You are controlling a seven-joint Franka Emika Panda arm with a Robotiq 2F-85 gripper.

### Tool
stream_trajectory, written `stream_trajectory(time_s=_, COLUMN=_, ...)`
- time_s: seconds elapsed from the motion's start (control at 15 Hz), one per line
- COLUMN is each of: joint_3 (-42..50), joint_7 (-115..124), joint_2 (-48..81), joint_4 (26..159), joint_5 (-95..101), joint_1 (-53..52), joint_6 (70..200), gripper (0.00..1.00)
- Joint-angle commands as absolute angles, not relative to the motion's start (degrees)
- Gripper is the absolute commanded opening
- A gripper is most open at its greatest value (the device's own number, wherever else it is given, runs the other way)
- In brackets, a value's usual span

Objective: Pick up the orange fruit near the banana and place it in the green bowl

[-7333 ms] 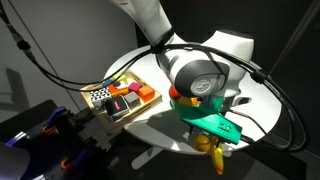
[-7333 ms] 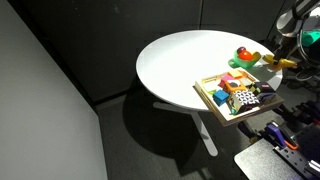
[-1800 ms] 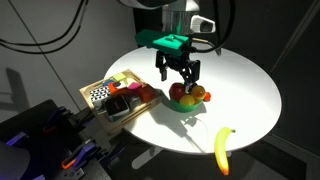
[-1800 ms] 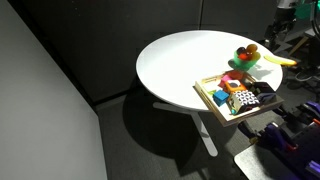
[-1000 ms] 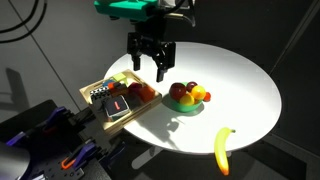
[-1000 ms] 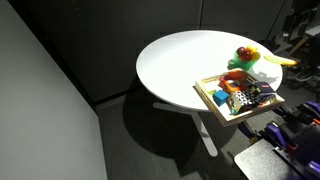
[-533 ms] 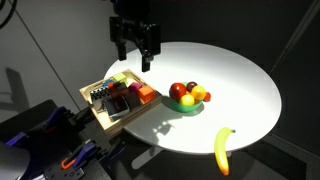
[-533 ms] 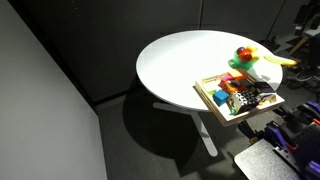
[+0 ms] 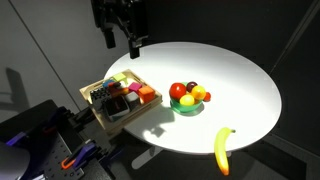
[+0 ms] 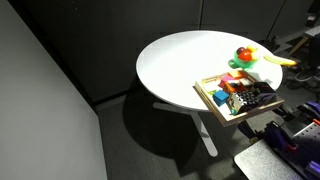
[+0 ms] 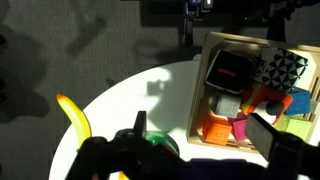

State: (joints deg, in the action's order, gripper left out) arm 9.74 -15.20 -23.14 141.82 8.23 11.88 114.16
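Orange-yellow round smooth fruit (image 9: pixel 198 97) lies in the small bright-green bowl (image 9: pixel 187 111) in an exterior view, touching a red apple-like fruit (image 9: pixel 178 90). The long curved yellow banana (image 9: pixel 222 150) lies well apart, near the edge of the white round surface (image 9: pixel 240 90). Your black pincer (image 9: pixel 121 44) hangs high above the wooden tray of coloured blocks (image 9: pixel 103 112), spread and empty. By my judgement the placing is done. The fruit looks light, firm and slippery, so should you take it again, pinch across its widest middle from above.

In an exterior view from elsewhere, the bowl (image 10: pixel 238 64) sits heaped with fruit between the banana (image 10: pixel 277 61) and the tray (image 10: pixel 212 100); which fruit is which is too small to tell.

In the wrist view, the banana (image 11: pixel 73 118) lies left, the bowl (image 11: pixel 158 143) low, the tray (image 11: pixel 200 100) right, and the pincer (image 11: pixel 190 160) gapes wide.
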Motion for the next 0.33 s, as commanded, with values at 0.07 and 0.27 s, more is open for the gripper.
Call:
stream_trajectory(time_s=0.07, joint_3=10.58, joint_7=-14.81, joint_2=-24.33, joint_4=142.55, joint_5=8.59, joint_1=10.95, joint_6=114.2, gripper=1.0)
stream_trajectory(time_s=0.27, joint_3=10.58, joint_7=-14.76, joint_2=-24.6, joint_4=142.77, joint_5=8.59, joint_1=10.96, joint_6=114.31, gripper=1.0)
